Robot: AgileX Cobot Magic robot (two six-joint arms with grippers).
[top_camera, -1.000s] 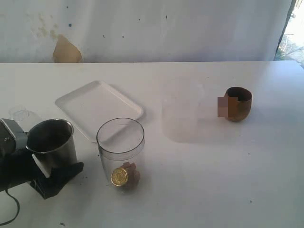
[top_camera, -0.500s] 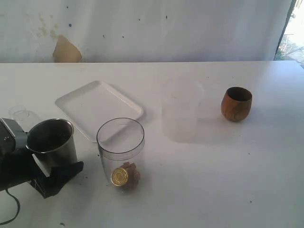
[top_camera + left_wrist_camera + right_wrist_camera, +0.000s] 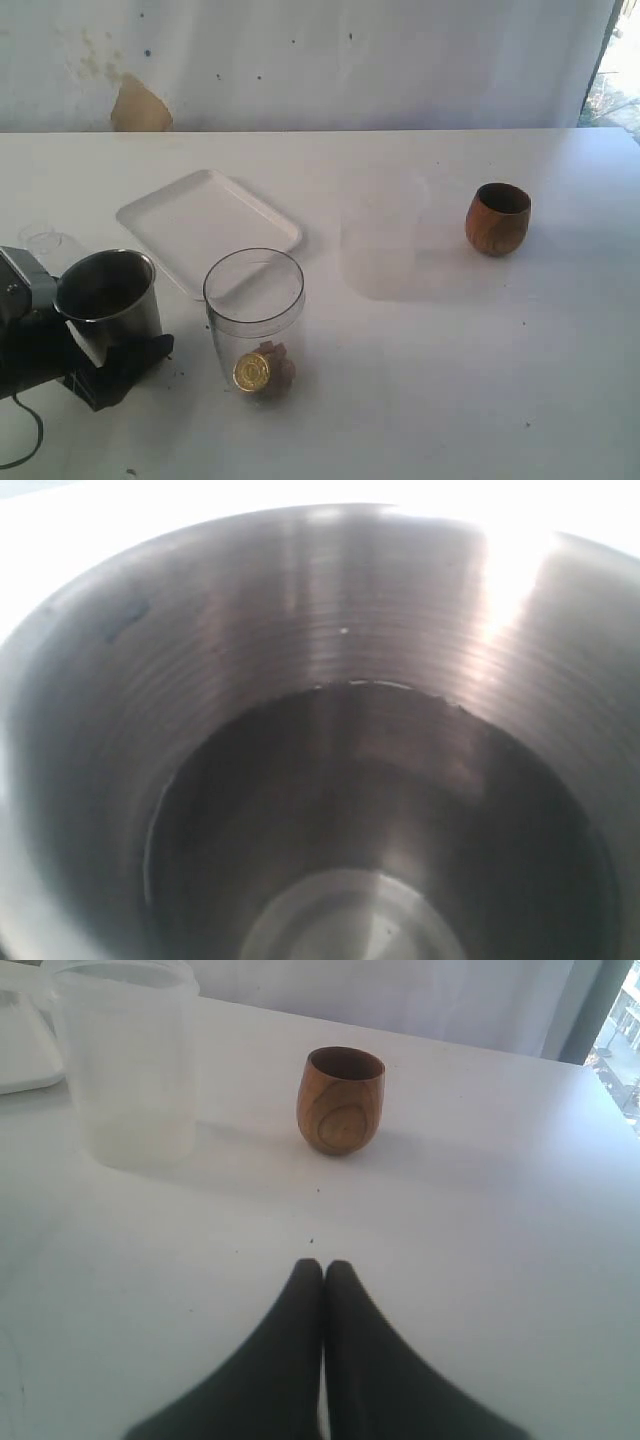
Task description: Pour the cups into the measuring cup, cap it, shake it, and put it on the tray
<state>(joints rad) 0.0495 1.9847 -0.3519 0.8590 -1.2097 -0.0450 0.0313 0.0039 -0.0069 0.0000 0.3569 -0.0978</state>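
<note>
- Outside view: your left gripper (image 3: 128, 340) stands spread around the steel cup (image 3: 108, 295), beside the clear measuring cup (image 3: 254, 310) and near the tray (image 3: 200, 225).
- Left wrist: the steel cup (image 3: 330, 780) has liquid in it.
- Right wrist: your right gripper (image 3: 323, 1268), pressed together and empty, faces the wooden cup (image 3: 341, 1100), probably next.

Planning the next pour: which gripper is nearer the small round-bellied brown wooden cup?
Right. The right gripper, fingers shut, faces the brown wooden cup with bare table between; the left gripper is across the table at the shiny stainless-steel tumbler.
</note>
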